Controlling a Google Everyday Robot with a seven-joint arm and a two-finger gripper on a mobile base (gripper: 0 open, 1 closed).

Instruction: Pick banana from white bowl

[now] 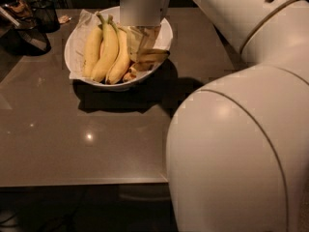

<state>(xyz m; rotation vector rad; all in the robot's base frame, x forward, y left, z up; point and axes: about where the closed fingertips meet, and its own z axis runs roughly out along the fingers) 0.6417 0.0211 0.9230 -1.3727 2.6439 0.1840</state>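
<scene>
The white bowl (167, 35) lined with crumpled paper stands at the back of the grey table. Three long green-stemmed bananas (108, 50) lie in its left half. The shorter curved yellow banana (153, 58) lies in its right half, partly hidden under my gripper. My gripper (144, 46) hangs from its pale wrist straight down into the right half of the bowl, at or just above the curved banana. Whether it touches the banana is hidden.
My large white arm (241, 129) fills the right side and hides the table there. Dark containers (41, 13) stand at the back left beside the bowl. The grey table (72, 139) has its front edge near the bottom of the view.
</scene>
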